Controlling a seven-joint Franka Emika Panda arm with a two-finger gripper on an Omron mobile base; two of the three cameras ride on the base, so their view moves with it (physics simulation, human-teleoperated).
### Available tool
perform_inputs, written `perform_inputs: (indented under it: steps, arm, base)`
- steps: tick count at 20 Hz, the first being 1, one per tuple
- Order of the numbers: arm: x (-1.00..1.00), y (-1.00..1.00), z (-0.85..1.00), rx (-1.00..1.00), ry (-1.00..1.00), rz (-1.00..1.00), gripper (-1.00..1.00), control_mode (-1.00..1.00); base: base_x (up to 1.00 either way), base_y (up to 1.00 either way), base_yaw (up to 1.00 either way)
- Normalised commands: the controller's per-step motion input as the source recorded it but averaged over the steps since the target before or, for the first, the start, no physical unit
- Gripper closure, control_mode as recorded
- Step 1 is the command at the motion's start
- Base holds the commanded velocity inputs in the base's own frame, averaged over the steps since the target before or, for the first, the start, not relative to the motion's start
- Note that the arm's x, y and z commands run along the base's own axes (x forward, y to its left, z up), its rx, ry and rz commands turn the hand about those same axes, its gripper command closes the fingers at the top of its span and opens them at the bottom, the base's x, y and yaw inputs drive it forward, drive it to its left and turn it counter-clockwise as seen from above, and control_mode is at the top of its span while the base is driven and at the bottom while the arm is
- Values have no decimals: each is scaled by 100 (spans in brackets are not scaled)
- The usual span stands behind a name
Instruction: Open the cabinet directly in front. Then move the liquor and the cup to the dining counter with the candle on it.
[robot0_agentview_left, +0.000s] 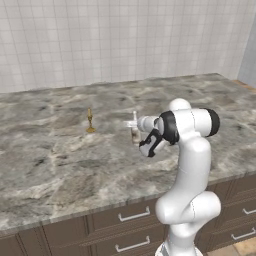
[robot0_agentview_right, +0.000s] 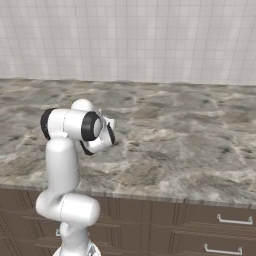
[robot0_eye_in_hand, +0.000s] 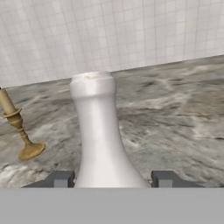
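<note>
1. Nearest the hand camera: liquor (robot0_eye_in_hand: 97, 131), upright, neck between the finger tips (robot0_eye_in_hand: 162, 179), standing on or just above the dining counter (robot0_agentview_left: 60, 160).
2. Gripper (robot0_agentview_left: 134, 123) parted around the bottle; contact cannot be confirmed.
3. Candle (robot0_eye_in_hand: 17, 131) near, left of bottle in hand view.
4. Judged next: release and withdraw away from the vertical bottle.

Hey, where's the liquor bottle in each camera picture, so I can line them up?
Left base view: the liquor stands on the dining counter, centre, just left of the arm's hand, right of the candle.
Right base view: I can't make it out; the arm covers that spot.
Hand view: its pale neck rises at centre, between the gripper tips, candle at left.
Shared landmark: the white tiled wall.
</note>
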Motion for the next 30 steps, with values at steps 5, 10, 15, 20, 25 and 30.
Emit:
perform_inputs:
  steps: [5,10,15,20,25,30]
  arm:
    - [-1,0,-1,0,-1,0,-100,-100]
    - [-14,0,44,1,-8,0,-100,-100]
    - [-18,0,86,0,-4,0,-100,-100]
    - [-17,0,89,0,0,-1,-100,-100]
    - [-16,0,100,0,6,-5,-100,-100]
    - [-5,0,100,0,25,-11,-100,-100]
  base:
    - [0,0,0]
    - [0,0,0]
    - [0,0,0]
    - [0,0,0]
    - [0,0,0]
    - [0,0,0]
